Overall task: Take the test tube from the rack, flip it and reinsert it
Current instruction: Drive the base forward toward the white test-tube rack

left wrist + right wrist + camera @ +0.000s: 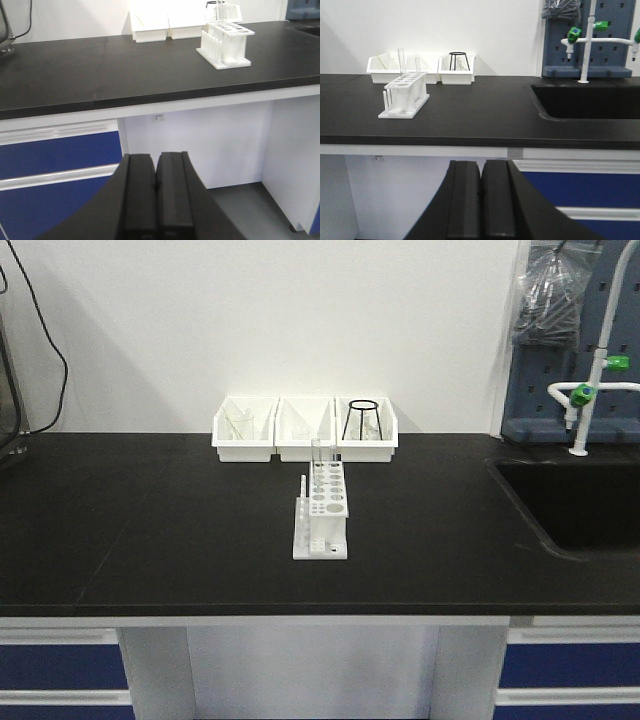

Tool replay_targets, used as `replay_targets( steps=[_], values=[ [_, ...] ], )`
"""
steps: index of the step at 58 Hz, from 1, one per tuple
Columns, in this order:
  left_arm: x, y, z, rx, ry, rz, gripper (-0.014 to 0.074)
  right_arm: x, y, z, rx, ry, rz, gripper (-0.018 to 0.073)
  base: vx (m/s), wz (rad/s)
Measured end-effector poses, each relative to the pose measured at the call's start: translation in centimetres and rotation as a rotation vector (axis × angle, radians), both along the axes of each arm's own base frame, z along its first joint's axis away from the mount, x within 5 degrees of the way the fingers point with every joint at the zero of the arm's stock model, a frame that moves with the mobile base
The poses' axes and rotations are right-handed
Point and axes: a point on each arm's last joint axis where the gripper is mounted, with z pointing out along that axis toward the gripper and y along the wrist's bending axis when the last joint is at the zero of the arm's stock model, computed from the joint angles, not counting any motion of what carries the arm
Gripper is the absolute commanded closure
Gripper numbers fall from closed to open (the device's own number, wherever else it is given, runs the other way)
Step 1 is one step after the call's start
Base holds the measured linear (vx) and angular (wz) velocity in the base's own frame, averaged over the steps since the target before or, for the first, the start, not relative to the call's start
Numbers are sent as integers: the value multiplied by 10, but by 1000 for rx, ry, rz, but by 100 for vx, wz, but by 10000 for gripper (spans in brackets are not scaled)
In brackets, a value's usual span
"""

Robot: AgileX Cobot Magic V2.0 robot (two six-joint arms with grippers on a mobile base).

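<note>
While L gripper [156, 200] & R gripper [480, 200] sit closed, empty, you've zero done: test tube [400, 59] in rack [406, 95]; grab, flip, reinsert pending.

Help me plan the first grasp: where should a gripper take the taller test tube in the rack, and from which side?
Grip the taller test tube by the bare length standing above the rack, coming from above. It stands upright, its lower part sunk in a hole, and a shorter tube stands close by, so a side approach would likely be crowded.
</note>
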Motion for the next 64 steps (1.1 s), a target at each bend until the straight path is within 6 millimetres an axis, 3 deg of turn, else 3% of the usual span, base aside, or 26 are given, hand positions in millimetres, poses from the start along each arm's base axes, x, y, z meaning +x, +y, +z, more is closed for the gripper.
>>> replay_targets(
  steps=[64],
  values=[
    [0, 0, 0, 0, 0, 0, 602, 0, 0, 0, 0, 0, 0, 570, 38, 0]
  ],
)
